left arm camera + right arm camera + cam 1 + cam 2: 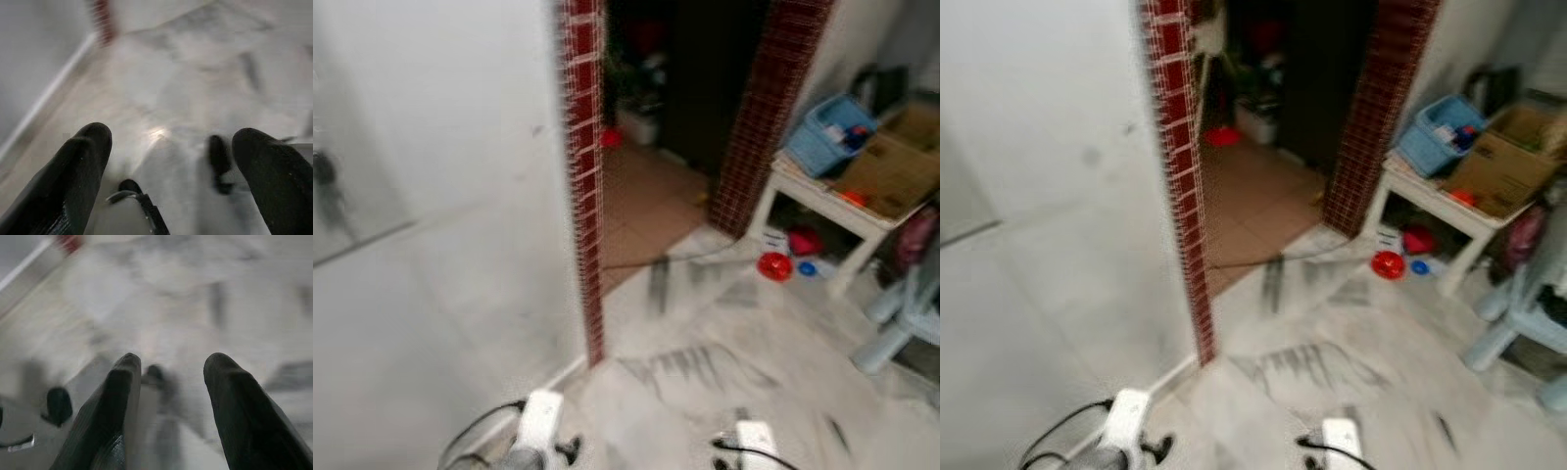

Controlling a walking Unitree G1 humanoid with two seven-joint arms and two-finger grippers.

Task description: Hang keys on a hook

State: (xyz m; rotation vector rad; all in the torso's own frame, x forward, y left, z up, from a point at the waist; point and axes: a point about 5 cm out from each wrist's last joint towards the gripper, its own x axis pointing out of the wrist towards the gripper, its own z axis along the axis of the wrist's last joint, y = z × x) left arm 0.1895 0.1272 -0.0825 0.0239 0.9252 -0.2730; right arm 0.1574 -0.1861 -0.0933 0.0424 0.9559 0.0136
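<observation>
1. Walking across a grey-veined white marble floor (724,343), the robot faces a red-tiled column edge (583,176) that borders a plain white wall (440,196); the head views are blurred, which suggests it is on the move.
2. Hanging low, the left gripper (171,161) has its two black fingers spread wide with only floor between them; it grips nothing.
3. The right gripper (168,382) likewise points at the floor, its fingers moderately parted and empty.
4. Neither keys nor a hook can be made out anywhere; where they are cannot be told from these pictures.
5. To the robot's right stand a white side table (822,201) carrying a blue plastic basket (832,132) and a brown cardboard box (891,162), with a round red bowl (774,265) on the floor below.
6. The step in hand appears to be searching. Doing it well likely means slowing so the view sharpens, scanning the wall and table surfaces, keeping both arms clear of the column, and committing a gripper only once the keys are plainly seen.
</observation>
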